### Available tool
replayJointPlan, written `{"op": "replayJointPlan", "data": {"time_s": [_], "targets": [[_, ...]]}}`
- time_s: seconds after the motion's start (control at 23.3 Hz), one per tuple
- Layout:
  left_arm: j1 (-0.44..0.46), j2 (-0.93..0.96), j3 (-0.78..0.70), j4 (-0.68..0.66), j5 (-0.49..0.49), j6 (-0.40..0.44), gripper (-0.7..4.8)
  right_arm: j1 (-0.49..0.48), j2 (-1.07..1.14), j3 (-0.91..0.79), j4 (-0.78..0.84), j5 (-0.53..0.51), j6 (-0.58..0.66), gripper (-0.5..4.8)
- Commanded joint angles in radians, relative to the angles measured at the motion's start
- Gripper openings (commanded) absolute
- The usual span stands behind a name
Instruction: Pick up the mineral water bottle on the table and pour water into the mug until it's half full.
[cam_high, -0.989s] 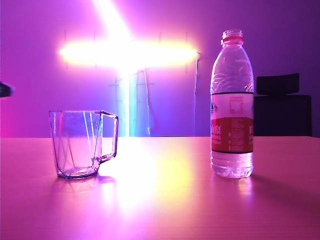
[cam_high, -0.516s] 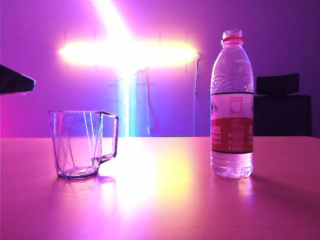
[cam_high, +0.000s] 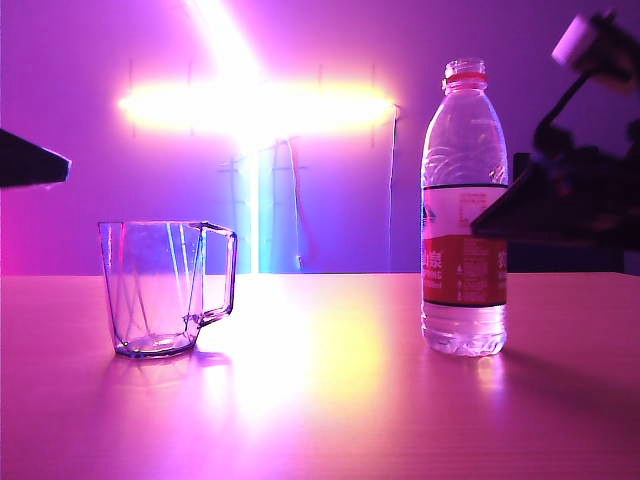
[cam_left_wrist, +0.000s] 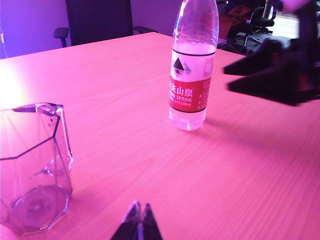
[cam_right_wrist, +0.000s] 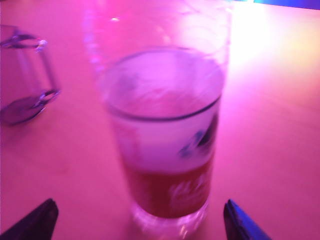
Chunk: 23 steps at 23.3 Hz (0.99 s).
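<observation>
Closing in, we keep our right hand (cam_right_wrist: 137, 220), jaws apart, centred on the upright clear ribbed red-labelled bottle (cam_high: 464, 215) on the pink surface (cam_high: 320, 400), faceted clear mug (cam_high: 165, 288) well apart, left hand (cam_left_wrist: 138, 225) together.

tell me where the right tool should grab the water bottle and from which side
Best around the labelled middle of the mineral water bottle, coming in level from the right of the exterior view. It stands upright with no cap, and its round body fits between the open right tool, still approaching it. The left tool is shut, near the mug.
</observation>
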Motion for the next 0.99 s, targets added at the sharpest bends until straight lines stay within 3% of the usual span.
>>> {"op": "replayJointPlan", "data": {"time_s": [0.04,0.13,0.34,0.73,0.82,0.95,0.99], "targets": [[0.0,0.0,0.004,0.009,0.0,-0.003,-0.02,0.0,0.233,0.008,0.365,0.037,-0.002,4.79],[0.0,0.0,0.004,0.009,0.0,-0.003,-0.02,-0.008,0.416,0.05,0.518,-0.008,0.031,4.79],[0.0,0.0,0.004,0.01,0.0,-0.003,-0.02,-0.007,0.635,0.157,0.648,-0.025,0.08,4.79],[0.0,0.0,0.004,0.009,0.0,-0.003,-0.02,-0.007,0.684,0.21,0.643,-0.015,0.08,4.79],[0.0,0.0,0.004,0.009,0.0,-0.003,-0.02,-0.007,0.684,0.209,0.644,-0.015,0.08,3.84],[0.0,0.0,0.004,0.01,0.0,-0.003,-0.02,-0.007,0.684,0.209,0.652,-0.018,0.08,3.39],[0.0,0.0,0.004,0.009,0.0,-0.003,-0.02,-0.007,0.684,0.209,0.657,-0.018,0.08,2.95]]}}
